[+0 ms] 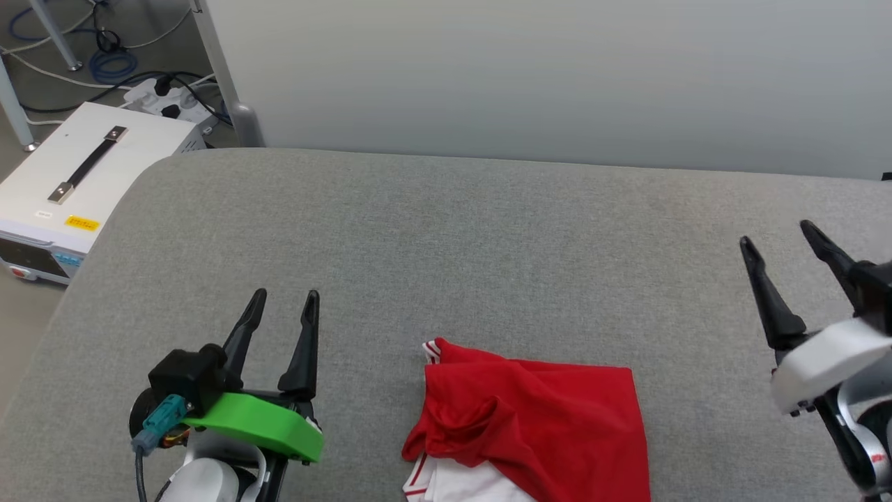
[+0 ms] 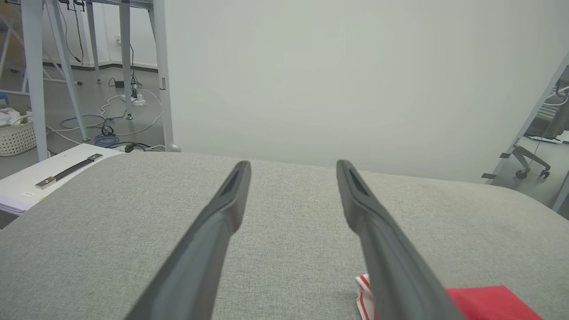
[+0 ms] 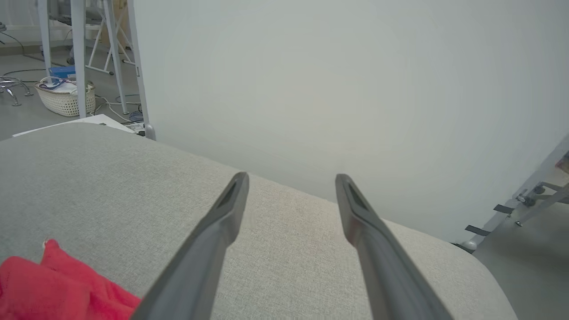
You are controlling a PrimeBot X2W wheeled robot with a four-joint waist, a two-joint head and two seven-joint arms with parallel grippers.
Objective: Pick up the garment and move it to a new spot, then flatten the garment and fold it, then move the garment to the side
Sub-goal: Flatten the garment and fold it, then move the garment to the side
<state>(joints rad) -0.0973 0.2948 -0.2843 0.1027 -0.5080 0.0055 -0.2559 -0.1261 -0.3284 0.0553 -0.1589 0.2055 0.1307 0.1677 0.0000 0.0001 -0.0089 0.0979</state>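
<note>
The garment (image 1: 529, 418) lies bunched on the grey padded table (image 1: 488, 237), at the lower middle of the head view, with its lower part cut off by the bottom edge. It sits between the 2 grippers and touches neither. The left gripper (image 1: 286, 294) is at the lower left, near the cloth's left side. The right gripper (image 1: 776, 233) is at the right edge, higher in the frame and well apart from it. Both stand with their fingers spread wide and nothing between them.

The head view shows the red heap whole enough to read: a striped trim corner at its upper left and a white sleeve with striped edging at its lower left. The left wrist view catches just a red corner and striped trim at the lower right, behind 1 finger. The right wrist view shows a red fold at the lower left, plus a wicker basket (image 3: 66, 95) on the floor.

The visible top edge runs left to right across the frame. I cannot tell where the collar points.
</note>
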